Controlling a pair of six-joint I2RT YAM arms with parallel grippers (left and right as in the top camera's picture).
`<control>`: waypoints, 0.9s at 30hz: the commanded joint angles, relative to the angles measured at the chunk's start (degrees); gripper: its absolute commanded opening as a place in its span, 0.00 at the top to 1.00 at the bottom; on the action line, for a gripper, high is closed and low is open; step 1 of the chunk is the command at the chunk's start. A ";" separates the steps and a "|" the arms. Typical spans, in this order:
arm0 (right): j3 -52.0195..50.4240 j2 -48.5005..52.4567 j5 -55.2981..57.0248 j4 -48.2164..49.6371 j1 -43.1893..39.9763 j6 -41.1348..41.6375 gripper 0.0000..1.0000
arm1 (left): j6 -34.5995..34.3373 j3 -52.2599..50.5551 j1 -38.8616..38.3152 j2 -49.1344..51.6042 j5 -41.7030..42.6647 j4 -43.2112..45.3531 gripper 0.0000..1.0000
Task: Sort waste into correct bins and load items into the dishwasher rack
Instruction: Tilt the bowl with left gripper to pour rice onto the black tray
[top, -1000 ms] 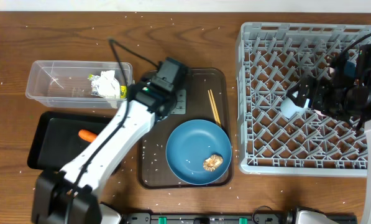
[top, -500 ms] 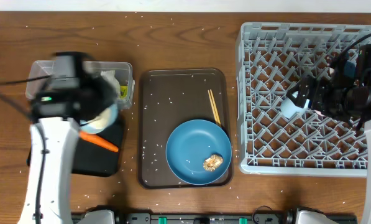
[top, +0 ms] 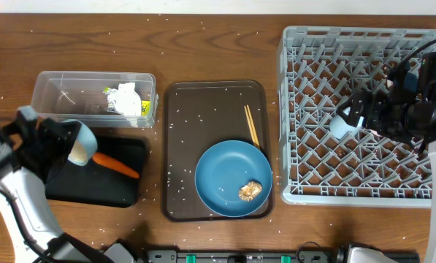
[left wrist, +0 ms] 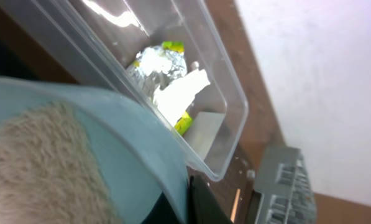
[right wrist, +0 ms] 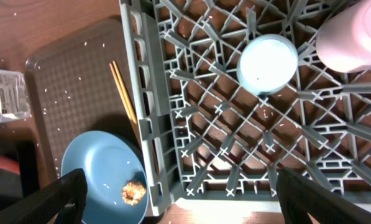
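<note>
My left gripper is shut on the rim of the light blue bowl, holding it tilted over the left end of the black tray; beige food fills the bowl in the left wrist view. An orange carrot lies on that tray. The clear tub holds crumpled paper and the yellow-green wrapper. The blue plate carries a brown lump. Chopsticks lie beside it. My right gripper is open above the grey rack, which holds the light blue cup and pink cup.
The plate and chopsticks rest on a brown serving tray in the middle of the table. White rice grains are scattered over the wooden table and the serving tray. The rack fills the right side.
My left arm has swung from the brown serving tray to the far left, carrying the bowl past the tub to over the black tray. The right arm has not moved.
</note>
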 commanded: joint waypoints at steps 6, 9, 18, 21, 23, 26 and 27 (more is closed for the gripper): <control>0.63 -0.15 -0.63 -0.55 0.66 -1.03 0.09 | 2.91 -13.60 12.11 -0.07 23.96 16.39 0.94; 0.63 -0.13 -0.63 -0.57 0.66 -1.03 0.09 | 2.93 -16.37 15.58 -0.07 26.75 19.82 0.94; 0.63 -0.15 -0.63 -0.55 0.66 -1.03 0.09 | 2.91 -18.56 22.25 -0.07 35.01 21.84 0.94; 0.63 -0.15 -0.63 -0.55 0.66 -1.01 0.09 | 2.69 -18.64 23.12 -0.09 36.35 20.55 0.94; 0.63 -0.15 -0.63 -0.55 0.66 -0.96 0.09 | 2.38 -18.67 23.21 -0.07 32.46 20.55 0.94; 0.63 -0.15 -0.83 -0.59 0.66 -0.37 0.09 | -1.55 -18.69 23.06 -0.17 36.50 20.26 0.94; 0.63 -0.15 -0.81 -0.81 0.66 -0.37 0.09 | 1.49 -18.82 23.02 -0.22 36.37 20.39 0.94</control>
